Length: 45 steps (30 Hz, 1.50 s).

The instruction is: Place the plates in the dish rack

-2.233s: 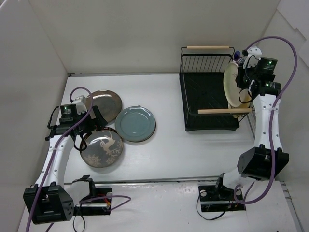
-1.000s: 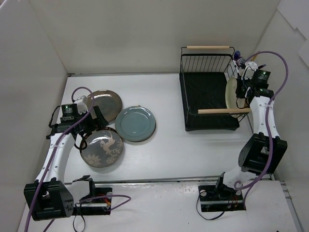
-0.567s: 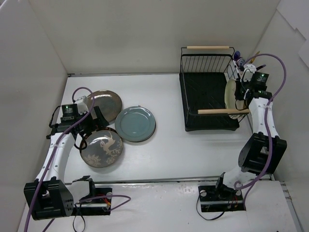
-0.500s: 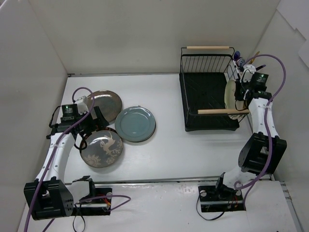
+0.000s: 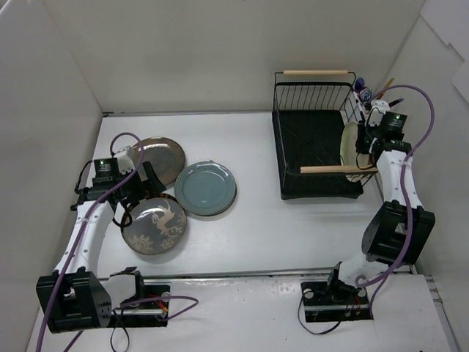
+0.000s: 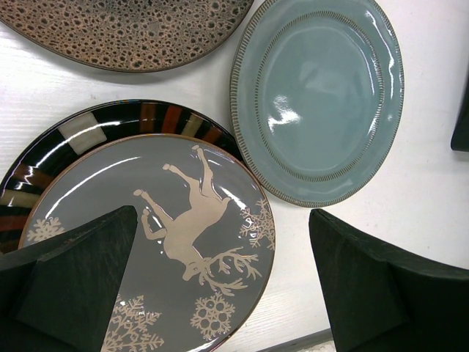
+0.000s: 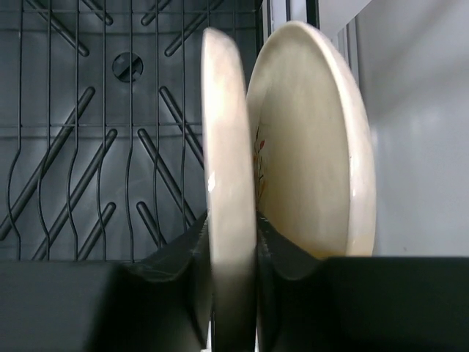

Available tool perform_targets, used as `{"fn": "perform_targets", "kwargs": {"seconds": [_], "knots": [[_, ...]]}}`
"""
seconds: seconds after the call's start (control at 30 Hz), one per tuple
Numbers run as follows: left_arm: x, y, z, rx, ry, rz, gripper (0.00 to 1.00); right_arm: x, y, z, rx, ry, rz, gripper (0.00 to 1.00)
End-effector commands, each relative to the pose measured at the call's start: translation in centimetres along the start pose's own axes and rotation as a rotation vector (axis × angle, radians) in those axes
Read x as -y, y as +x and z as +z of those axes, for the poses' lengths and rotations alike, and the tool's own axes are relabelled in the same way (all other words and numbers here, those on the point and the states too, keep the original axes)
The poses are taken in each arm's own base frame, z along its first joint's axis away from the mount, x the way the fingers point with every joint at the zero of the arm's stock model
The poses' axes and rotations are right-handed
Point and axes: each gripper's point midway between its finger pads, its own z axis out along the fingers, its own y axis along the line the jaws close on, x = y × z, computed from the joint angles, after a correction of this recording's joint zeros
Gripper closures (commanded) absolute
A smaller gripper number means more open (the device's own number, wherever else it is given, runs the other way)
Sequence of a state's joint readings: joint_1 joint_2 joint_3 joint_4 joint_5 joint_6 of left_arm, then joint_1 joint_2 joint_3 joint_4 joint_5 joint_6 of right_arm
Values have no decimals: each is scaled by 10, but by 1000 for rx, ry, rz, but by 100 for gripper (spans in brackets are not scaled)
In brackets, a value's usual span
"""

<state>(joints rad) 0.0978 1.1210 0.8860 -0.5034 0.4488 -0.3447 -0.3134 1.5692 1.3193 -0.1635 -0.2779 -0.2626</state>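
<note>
The black wire dish rack (image 5: pixel 311 147) stands at the back right. A cream plate (image 7: pixel 229 132) stands on edge in it, and my right gripper (image 7: pixel 233 231) is shut on its rim. Close beside it stands a second cream plate (image 7: pixel 315 147) with a leaf motif. From above, the right gripper (image 5: pixel 365 143) sits at the rack's right side. On the left of the table lie a brown plate (image 5: pixel 157 158), a teal plate (image 5: pixel 205 188) and a grey deer plate (image 5: pixel 155 224), the last on a dark striped-rim plate (image 6: pixel 110 121). My left gripper (image 6: pixel 223 242) hovers open over the deer plate's edge.
White walls enclose the table on the left, back and right. The rack has two wooden handles (image 5: pixel 315 72) and a utensil cup (image 5: pixel 364 92) with utensils at its back right corner. The right arm's purple cable (image 5: pixel 418 103) loops beside the rack.
The right gripper has lowered the cream plate into the rack's right side and shifted slightly over the last second. The left arm and the table plates have not moved.
</note>
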Motion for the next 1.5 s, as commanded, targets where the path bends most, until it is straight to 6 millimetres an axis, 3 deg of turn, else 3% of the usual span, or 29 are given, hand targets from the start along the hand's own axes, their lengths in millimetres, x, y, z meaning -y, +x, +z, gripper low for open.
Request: {"fn": "perform_targets", "kwargs": {"seconds": [0.0, 0.23, 0.4, 0.7, 0.93, 1.1, 1.2, 1.3, 1.37, 1.47], "knots": [[6, -13, 0, 37, 26, 30, 1, 12, -51, -24, 182, 60, -17, 78], [8, -13, -2, 43, 32, 35, 1, 12, -49, -30, 185, 72, -3, 63], [9, -12, -2, 40, 36, 33, 1, 12, -49, -35, 190, 76, 0, 57], [9, -13, -4, 46, 38, 34, 1, 13, -81, -73, 295, 114, -10, 45], [10, -12, -3, 42, 40, 33, 0, 3, -109, -104, 385, 110, -23, 40], [9, -11, -3, 36, 38, 27, 1, -21, -134, -130, 463, 42, -26, 37], [8, -10, -1, 31, 35, 20, 1, -49, -150, -145, 508, -66, -6, 35], [8, -9, 0, 26, 32, 12, 1, -82, -161, -156, 531, -178, 11, 35], [6, -7, 1, 21, 26, 5, 1, -121, -168, -165, 541, -303, 8, 34], [4, -7, 1, 21, 14, -6, 1, -160, -176, -175, 539, -438, 24, 33]]}}
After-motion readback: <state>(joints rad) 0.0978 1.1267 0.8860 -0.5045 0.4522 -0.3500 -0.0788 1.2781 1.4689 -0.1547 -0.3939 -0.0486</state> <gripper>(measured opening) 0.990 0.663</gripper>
